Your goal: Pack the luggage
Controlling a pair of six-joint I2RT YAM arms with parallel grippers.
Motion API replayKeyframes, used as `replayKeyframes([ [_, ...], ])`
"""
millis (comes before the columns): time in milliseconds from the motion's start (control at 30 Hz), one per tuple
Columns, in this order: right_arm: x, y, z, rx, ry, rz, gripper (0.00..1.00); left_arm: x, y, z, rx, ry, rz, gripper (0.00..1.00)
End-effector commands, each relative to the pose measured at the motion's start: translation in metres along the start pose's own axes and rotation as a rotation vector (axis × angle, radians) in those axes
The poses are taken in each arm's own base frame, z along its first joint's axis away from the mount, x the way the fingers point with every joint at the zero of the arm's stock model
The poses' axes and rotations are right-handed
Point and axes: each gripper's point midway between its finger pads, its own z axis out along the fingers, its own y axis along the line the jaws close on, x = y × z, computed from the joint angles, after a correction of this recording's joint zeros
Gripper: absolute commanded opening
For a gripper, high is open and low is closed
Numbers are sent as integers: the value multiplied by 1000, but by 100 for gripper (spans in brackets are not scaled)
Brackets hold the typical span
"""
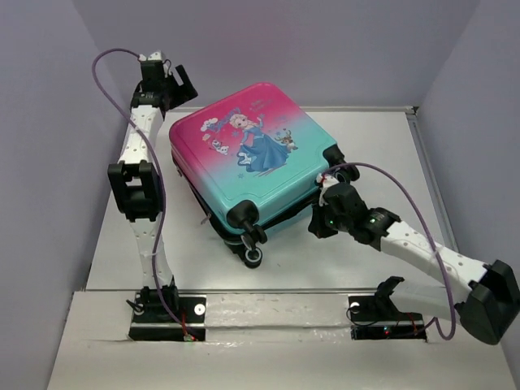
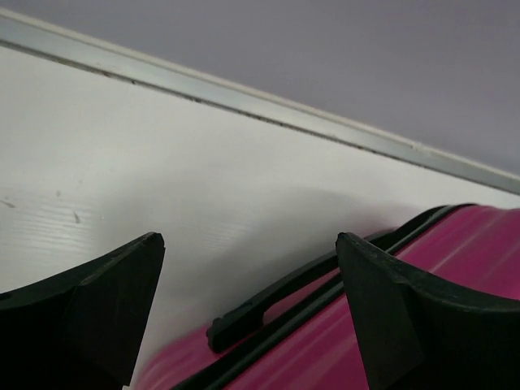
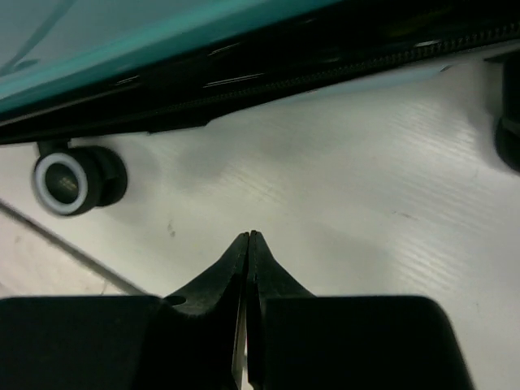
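The luggage (image 1: 252, 158) lies flat in the middle of the table, pink fading to teal, with a princess print on top and black wheels at its near end. Its lid is nearly down, with a dark gap along the near right side. My left gripper (image 1: 180, 85) is open and empty at the far left, beside the pink corner; the left wrist view shows the pink shell (image 2: 455, 268) and a black handle (image 2: 268, 309) between its fingers. My right gripper (image 1: 318, 226) is shut and empty, low at the teal side (image 3: 122, 49), near a wheel (image 3: 77, 179).
The table is white with a raised rim (image 1: 418, 138) on the right and grey walls around it. A pale strip (image 1: 268, 309) runs along the near edge where both arm bases are bolted.
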Motion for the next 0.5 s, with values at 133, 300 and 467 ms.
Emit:
replayKeyframes([
  [133,-84,-25,40,134,-209,36,7,76,-30,1,104,168,60,99],
  [300,-120,-46,44,162,-314,70,7,118,-24,-16,104,144,-72,99],
  [467,-158,-61,49,94,-430,118,7,131,-30,-60,137,75,-166,99],
])
